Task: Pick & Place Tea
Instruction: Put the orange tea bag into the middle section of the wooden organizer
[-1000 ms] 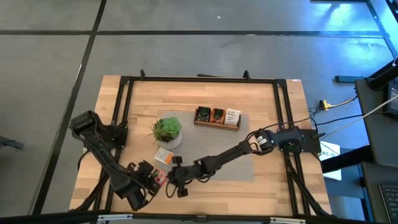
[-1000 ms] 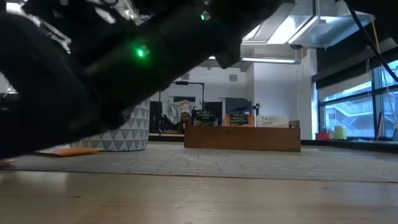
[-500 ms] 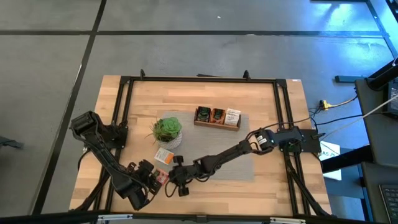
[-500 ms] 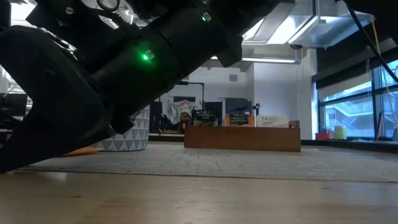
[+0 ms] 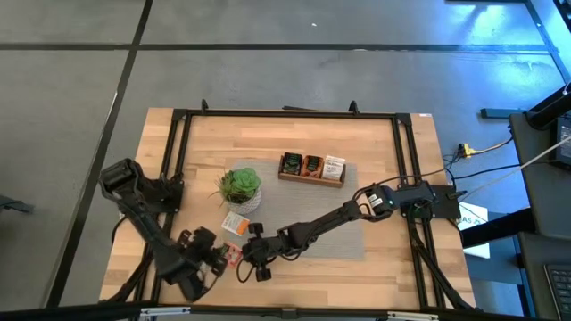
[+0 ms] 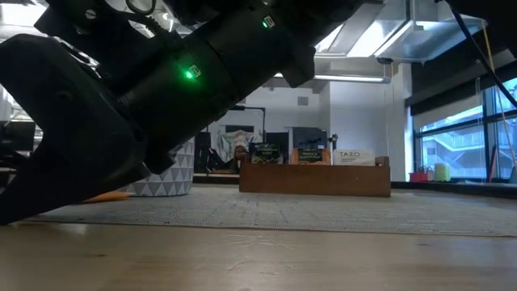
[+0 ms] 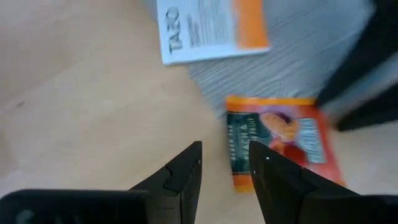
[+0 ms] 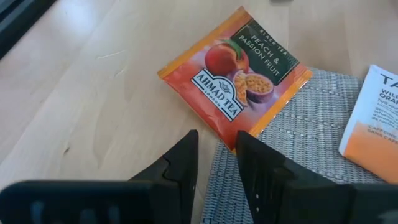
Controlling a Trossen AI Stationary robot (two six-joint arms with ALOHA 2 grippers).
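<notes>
The orange sachet (image 8: 235, 73) carries a dark green label panel and peach artwork (white lettering too). The white sachet (image 7: 211, 28) has an orange band. The mat (image 8: 298, 149) is grey, finely ribbed.

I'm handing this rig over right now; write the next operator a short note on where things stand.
Left tool: open, empty, at the orange-red sachet.
Right tool: open, empty, facing the same sachet from the other side.
Orange-red sachet lies flat, half on the grey mat's corner, half on wood. White-and-orange sachet lies flat beside it on the mat.
Wooden box already holds sachets in three compartments.
Left: grasp and box both loose sachets.
</notes>
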